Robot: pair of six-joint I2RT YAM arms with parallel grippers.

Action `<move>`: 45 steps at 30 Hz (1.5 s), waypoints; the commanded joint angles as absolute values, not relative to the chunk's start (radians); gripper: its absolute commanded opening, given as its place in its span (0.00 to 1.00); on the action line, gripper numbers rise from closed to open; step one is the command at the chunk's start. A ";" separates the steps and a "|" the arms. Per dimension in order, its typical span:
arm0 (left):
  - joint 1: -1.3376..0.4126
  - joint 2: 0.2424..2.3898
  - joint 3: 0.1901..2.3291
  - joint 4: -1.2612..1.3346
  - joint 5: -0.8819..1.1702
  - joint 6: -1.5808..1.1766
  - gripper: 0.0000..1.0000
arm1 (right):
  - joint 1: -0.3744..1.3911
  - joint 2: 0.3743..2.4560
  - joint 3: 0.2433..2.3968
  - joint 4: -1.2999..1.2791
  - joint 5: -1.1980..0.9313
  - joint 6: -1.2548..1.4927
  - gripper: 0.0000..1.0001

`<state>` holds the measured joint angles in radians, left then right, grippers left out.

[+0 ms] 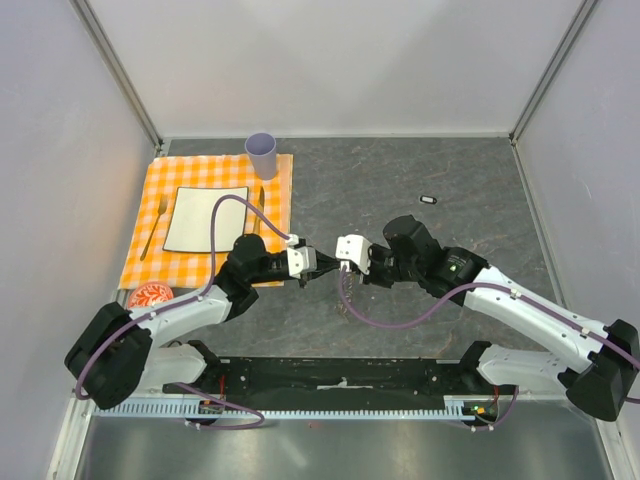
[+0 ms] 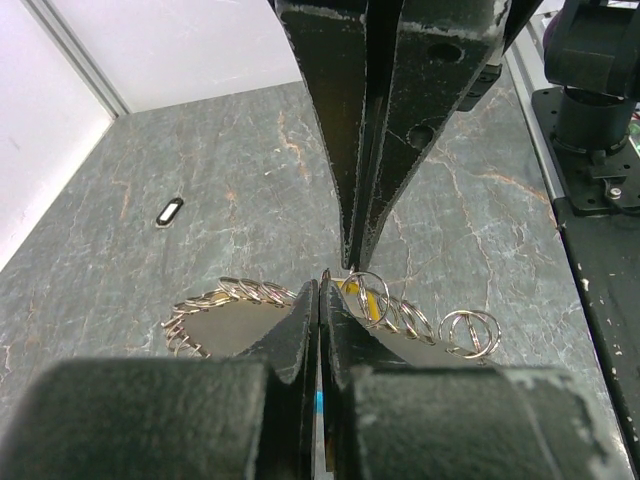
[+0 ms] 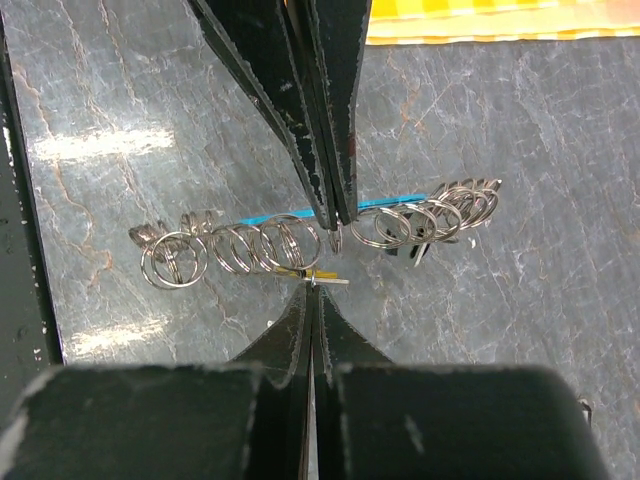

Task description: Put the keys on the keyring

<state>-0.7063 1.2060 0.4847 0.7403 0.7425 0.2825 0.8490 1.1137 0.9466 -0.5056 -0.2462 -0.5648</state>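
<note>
The keyring, a chain of metal rings with a blue section, hangs between both grippers above the table; it also shows in the left wrist view. My left gripper is shut on the keyring, its closed tips on a metal ring. My right gripper meets it tip to tip and is shut on the yellow-orange key at the rings. A black key hangs among the rings. A small black tag with a white centre lies loose on the table, far right.
An orange checked placemat at the back left holds a white plate, a fork, a knife and a purple cup. A small red dish sits by the left arm. Walls enclose three sides.
</note>
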 commanded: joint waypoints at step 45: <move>-0.699 1.183 0.462 0.888 0.718 0.250 0.02 | 0.816 1.069 0.925 -0.425 -0.321 -0.529 0.00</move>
<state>-0.7025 1.2106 0.4564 0.7845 0.7120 0.2794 0.8196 1.0767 0.9230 -0.4355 -0.2913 -0.5243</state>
